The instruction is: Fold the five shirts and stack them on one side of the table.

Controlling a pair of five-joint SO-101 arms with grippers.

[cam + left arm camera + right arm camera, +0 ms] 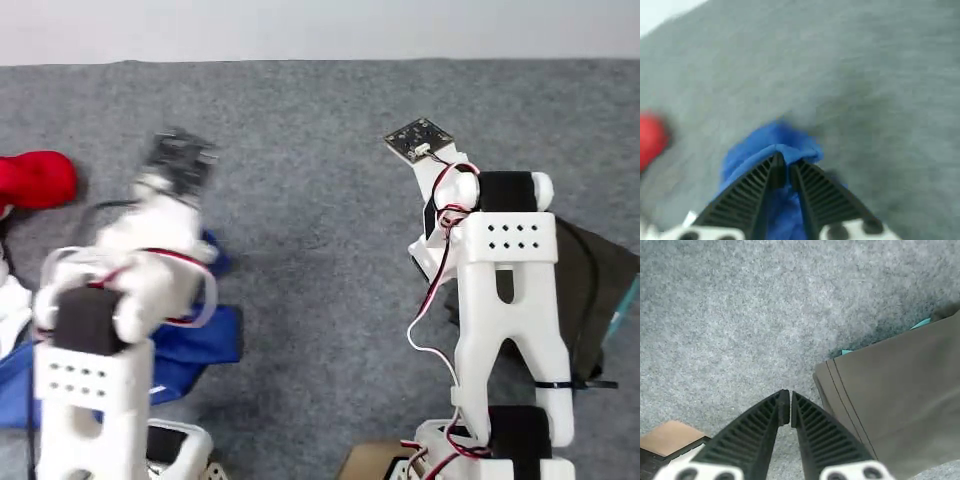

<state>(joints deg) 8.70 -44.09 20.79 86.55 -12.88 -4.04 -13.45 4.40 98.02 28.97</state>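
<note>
My left gripper [783, 169] is shut on a bunched fold of the blue shirt [774, 145], lifting it over the grey cloth. In the high view the blue shirt [195, 345] lies crumpled under the left arm [150, 260]. A red shirt [35, 180] sits balled at the far left edge and appears again as the red shirt [650, 139]. My right gripper [787, 407] is shut with nothing between its fingers, just beside the corner of a flat dark brown shirt [895, 405]. That dark shirt [600, 285] lies under the right arm [505, 270].
A grey cloth [320, 220] covers the table. A teal edge [923, 323] peeks from beneath the dark shirt. White fabric [12, 300] shows at the left edge. A brown cardboard piece [670, 436] lies near the right arm's base. The middle of the cloth is bare.
</note>
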